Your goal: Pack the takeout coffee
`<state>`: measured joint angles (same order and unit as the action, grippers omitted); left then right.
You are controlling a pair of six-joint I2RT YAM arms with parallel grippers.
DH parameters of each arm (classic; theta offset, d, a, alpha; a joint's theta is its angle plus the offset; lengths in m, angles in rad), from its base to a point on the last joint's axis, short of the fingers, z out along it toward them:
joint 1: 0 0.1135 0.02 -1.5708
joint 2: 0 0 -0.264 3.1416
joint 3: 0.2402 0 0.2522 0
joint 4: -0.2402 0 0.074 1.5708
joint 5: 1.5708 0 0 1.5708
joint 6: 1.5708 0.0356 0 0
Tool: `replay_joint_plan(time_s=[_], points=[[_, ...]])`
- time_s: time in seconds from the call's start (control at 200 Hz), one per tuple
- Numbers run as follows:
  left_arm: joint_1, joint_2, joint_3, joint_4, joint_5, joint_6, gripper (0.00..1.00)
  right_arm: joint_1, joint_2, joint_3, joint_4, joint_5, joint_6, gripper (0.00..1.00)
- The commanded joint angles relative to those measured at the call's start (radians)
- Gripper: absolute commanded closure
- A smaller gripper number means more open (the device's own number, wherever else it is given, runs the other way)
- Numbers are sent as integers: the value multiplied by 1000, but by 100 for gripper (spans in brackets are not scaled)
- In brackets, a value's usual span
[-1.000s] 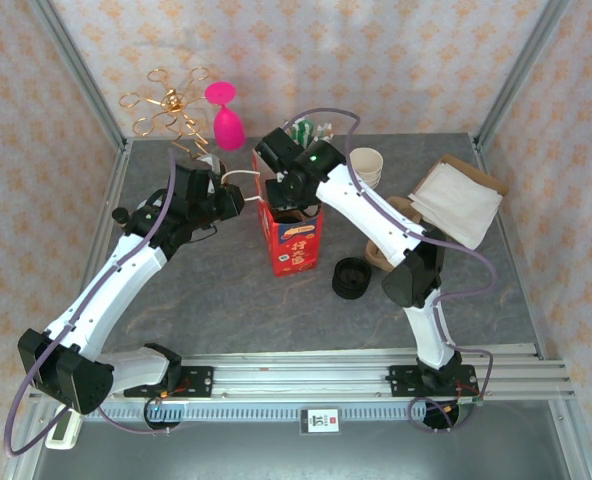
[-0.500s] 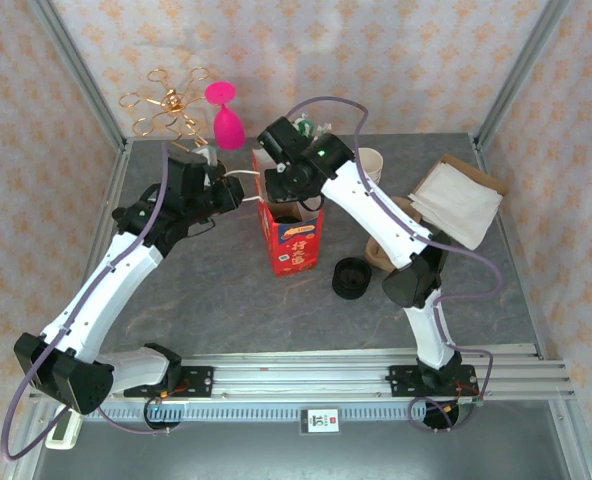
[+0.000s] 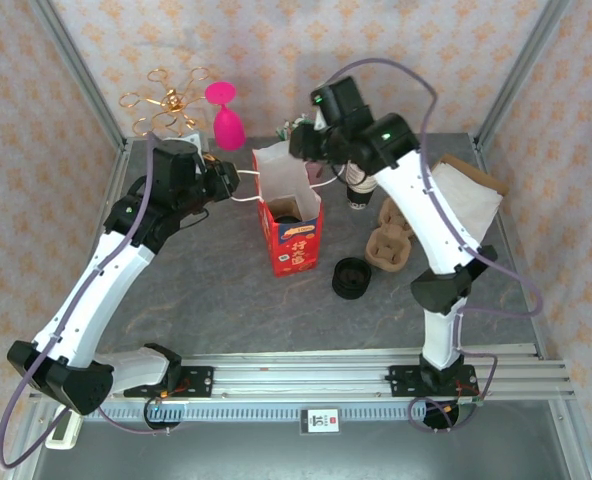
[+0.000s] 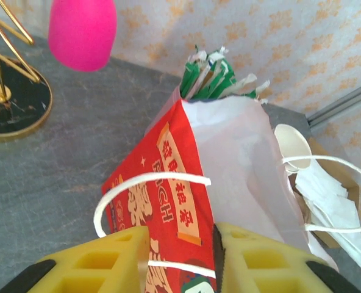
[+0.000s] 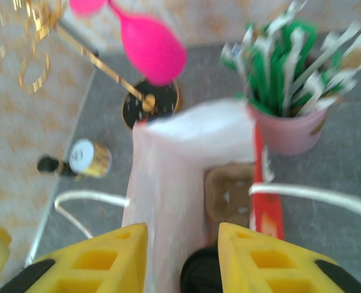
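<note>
bag (image 3: pixel 296 245): red with cream and gold lettering, white inside, white handles
worktop (image 3: pixel 226 300): grey, marbled
walls (image 3: pixel 376 60): cream, orange floral print
left tool (image 4: pixel 179 247): yellow fingers
right tool (image 5: pixel 182 244): yellow fingers
wire stand (image 3: pixel 164 105), upper left: gold
packet cup (image 5: pixel 288 135): pink, holding green-and-white packets
lids (image 3: pixel 351 278): black
</note>
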<state>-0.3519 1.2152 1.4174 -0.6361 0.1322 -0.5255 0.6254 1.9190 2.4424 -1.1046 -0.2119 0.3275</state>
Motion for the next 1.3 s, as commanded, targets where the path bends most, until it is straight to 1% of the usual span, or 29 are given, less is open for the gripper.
replay_joint_plan(time_s=[0.0,0.15,0.21,0.28,0.385,0.465,0.551,0.626,0.776,0.851,0.946,1.046,1.116,1.166,1.256,1.296], points=[[18,-36,29,-28,-72,35,64,-84,-17,-21,115,-82,12,62],[49,-66,-3,-5,-79,24,63,-193,16,-65,170,-147,24,60],[54,-74,-19,-4,-91,26,63,-222,32,-76,183,-164,22,59],[63,-81,-39,-6,-121,20,63,-256,52,-86,196,-161,27,55],[71,-95,-78,13,-119,10,62,-295,96,-82,207,-181,51,55],[77,-104,-97,22,-123,4,62,-296,127,-80,230,-207,57,54],[79,-109,-111,23,-141,-3,62,-297,176,-50,228,-180,63,54],[80,-119,-129,36,-135,-13,62,-303,220,-14,218,-163,66,54],[82,-126,-147,34,-128,-25,62,-305,270,-13,258,-182,67,55],[82,-128,-152,32,-126,-26,62,-305,295,9,258,-182,57,59],[82,-126,-152,36,-127,-30,62,-306,309,19,272,-136,51,60],[82,-123,-152,37,-134,-33,62,-308,324,14,288,-175,53,62],[82,-122,-153,38,-148,-36,62,-309,336,15,289,-175,50,62],[82,-121,-156,42,-151,-39,62,-309,342,19,290,-177,50,66],[82,-122,-156,48,-151,-43,62,-309,347,19,293,-193,51,67],[82,-121,-156,49,-149,-41,62,-309,346,16,293,-196,49,70]])
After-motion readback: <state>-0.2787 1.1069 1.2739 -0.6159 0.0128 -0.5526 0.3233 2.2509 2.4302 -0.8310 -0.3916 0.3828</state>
